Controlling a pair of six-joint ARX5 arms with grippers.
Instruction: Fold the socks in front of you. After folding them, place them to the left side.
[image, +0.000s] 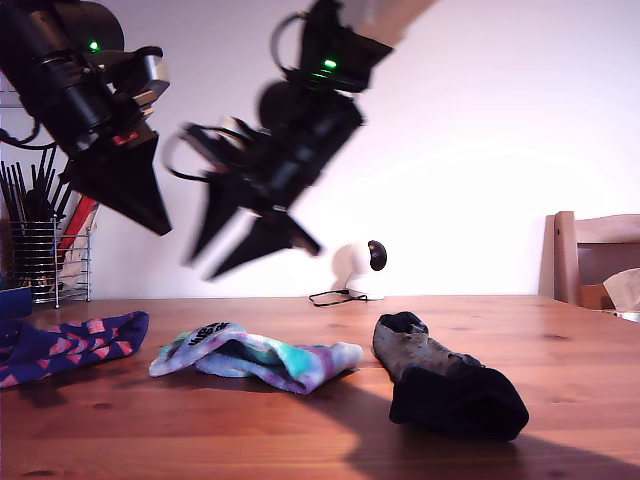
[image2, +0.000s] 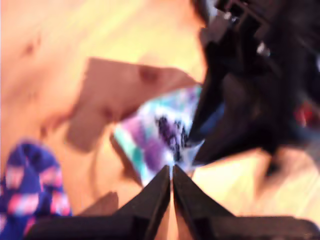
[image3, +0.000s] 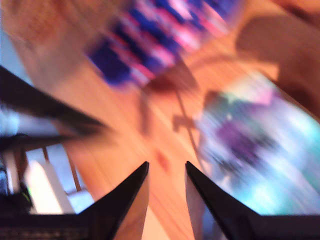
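Note:
Three socks lie in a row on the wooden table (image: 250, 440). A navy-purple sock with pink blocks (image: 75, 345) is at the exterior view's left, a pastel tie-dye sock (image: 260, 357) in the middle, and a dark grey-black sock (image: 450, 385) to the right. My first gripper (image: 162, 229) hangs shut and empty above the navy sock. In its wrist view, the first gripper (image2: 171, 170) points at the tie-dye sock (image2: 150, 142), with the navy sock (image2: 30, 195) beside it. My second gripper (image: 202, 268), blurred, hangs open above the tie-dye sock. Past the second gripper (image3: 166, 164) are the navy sock (image3: 150, 45) and tie-dye sock (image3: 255, 150).
A wire rack of utensils (image: 45, 255) stands at the exterior view's left edge, with a blue object (image: 12, 300) below it. A small white device with a cable (image: 358, 268) sits at the table's back. A wooden chair (image: 595, 255) is at the exterior view's right.

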